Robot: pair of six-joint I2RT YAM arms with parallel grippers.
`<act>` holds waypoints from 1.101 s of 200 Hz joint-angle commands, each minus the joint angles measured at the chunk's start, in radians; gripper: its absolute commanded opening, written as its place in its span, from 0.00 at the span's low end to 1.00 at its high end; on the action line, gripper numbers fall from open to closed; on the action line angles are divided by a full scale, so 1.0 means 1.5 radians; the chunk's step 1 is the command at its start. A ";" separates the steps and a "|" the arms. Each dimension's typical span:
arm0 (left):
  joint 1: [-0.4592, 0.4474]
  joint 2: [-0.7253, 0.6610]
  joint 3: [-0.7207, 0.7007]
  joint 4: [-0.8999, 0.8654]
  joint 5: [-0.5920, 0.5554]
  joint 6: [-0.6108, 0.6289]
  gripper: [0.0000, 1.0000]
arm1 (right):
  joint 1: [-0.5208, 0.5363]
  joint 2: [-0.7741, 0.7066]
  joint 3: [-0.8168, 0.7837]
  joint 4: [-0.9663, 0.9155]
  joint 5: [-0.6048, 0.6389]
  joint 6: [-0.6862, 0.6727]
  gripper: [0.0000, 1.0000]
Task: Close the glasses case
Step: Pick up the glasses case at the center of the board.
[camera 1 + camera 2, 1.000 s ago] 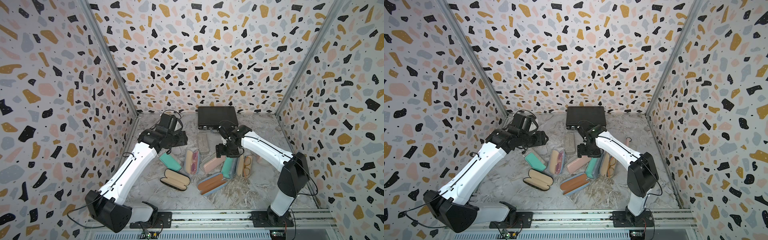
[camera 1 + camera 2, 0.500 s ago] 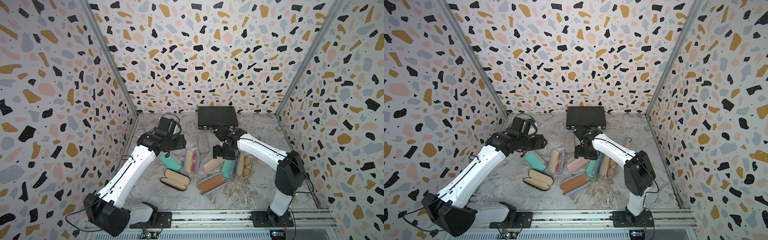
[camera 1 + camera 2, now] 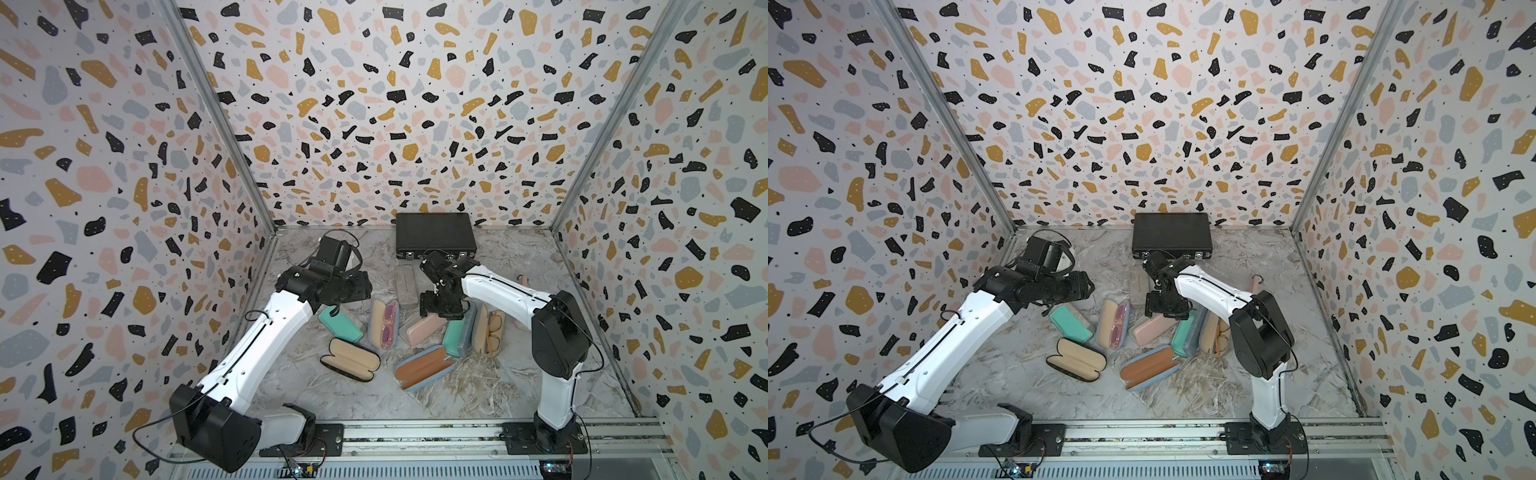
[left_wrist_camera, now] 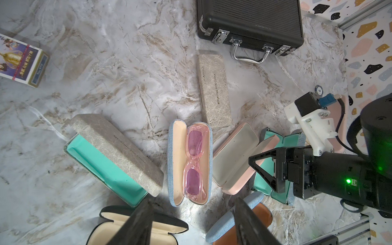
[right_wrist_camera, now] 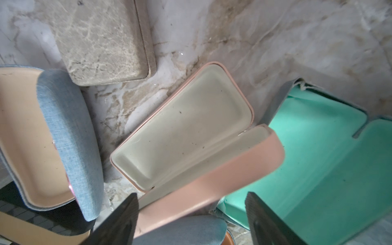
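The pink glasses case point(image 3: 424, 330) point(image 5: 182, 131) lies open in the cluster of cases, cream lining up, with its lid raised at an angle. My right gripper point(image 3: 440, 309) point(image 5: 191, 218) hovers over it, open wide, and the pink lid point(image 5: 212, 182) passes between the two fingers without being pinched. My left gripper point(image 4: 193, 214) is open and holds nothing. It hangs above bare floor between a black case point(image 4: 118, 224) and a blue case with brown lining point(image 4: 261, 214). In both top views the left fingers are mostly hidden under the wrist point(image 3: 332, 291).
Several other cases surround it: a teal one with a grey lid point(image 3: 340, 326), a blue one holding pink glasses point(image 3: 384, 324), an open teal one point(image 3: 457, 334), a beige one with glasses point(image 3: 490, 328) and a closed grey one point(image 3: 405, 280). A black briefcase point(image 3: 434, 235) sits at the back wall.
The right gripper has slid a little to the left over the pink case. The left wrist has dropped slightly toward the front. Both jaws stand as wide as before.
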 commanded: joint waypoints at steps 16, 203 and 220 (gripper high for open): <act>0.007 0.007 -0.011 0.018 0.012 0.008 0.62 | 0.004 0.019 0.029 -0.015 -0.004 -0.003 0.73; 0.018 0.015 -0.021 0.024 0.025 0.007 0.61 | -0.018 0.029 0.060 -0.028 0.019 -0.016 0.15; 0.019 0.016 -0.022 0.025 0.026 0.006 0.61 | -0.026 0.030 0.073 -0.038 0.024 -0.024 0.13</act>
